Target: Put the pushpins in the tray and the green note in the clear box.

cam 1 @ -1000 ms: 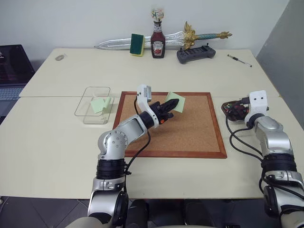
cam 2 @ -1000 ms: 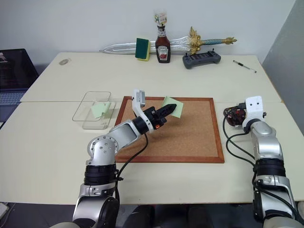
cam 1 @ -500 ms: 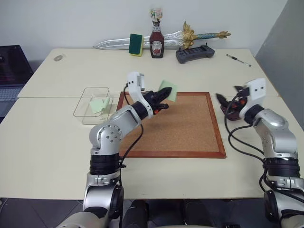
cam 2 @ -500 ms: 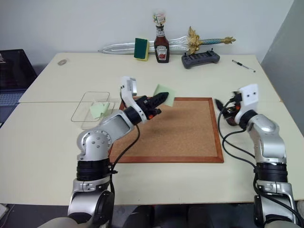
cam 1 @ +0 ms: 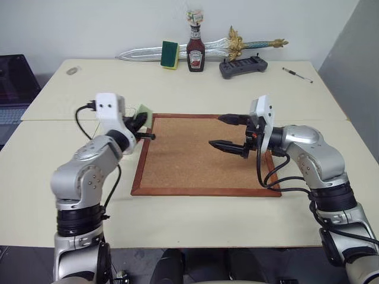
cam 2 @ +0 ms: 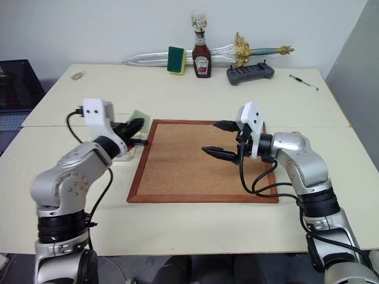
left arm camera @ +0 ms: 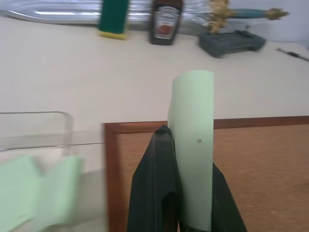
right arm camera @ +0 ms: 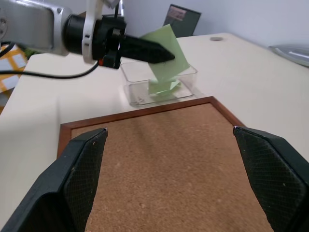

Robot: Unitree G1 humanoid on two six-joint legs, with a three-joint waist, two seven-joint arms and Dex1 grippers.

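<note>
Rough corkboard (cam 1: 201, 157), glossy wood frame

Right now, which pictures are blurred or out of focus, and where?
Left wrist view: the clear box and the loose notes inside look smeared, while the held green note is sharper. Right wrist view: the near black fingers are sharp. Eye views look sharp except for the blurred, moving left gripper.

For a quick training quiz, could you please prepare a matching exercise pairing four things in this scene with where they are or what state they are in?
Things:
1. pale green paper note
2. right tool
3. transparent rectangular plastic box
4. red ketchup bottle

States or places:
A. standing at the far edge of the table
B. open above the wood-framed corkboard
C. pinched in the shut left tool
D. already holding green notes

Pairs: 1-C, 2-B, 3-D, 4-A
</note>
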